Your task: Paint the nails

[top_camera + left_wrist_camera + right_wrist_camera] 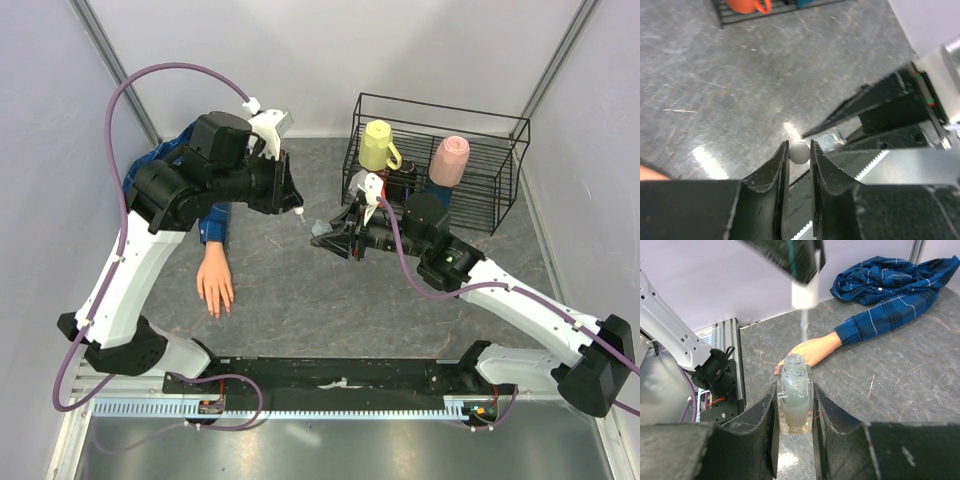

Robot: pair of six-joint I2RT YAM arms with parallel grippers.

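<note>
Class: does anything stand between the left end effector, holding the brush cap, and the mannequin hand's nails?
Nothing visible does. The left end effector holds the brush cap over the open bottle; only bare table lies between it and the nails.

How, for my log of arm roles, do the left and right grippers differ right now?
The left gripper pinches the small white cap with its brush; the right gripper clamps the open clear bottle. The left gripper's jaws stand nearly together, the right gripper's wider apart. The left gripper hangs above, the right gripper below it. Both hold something.
</note>
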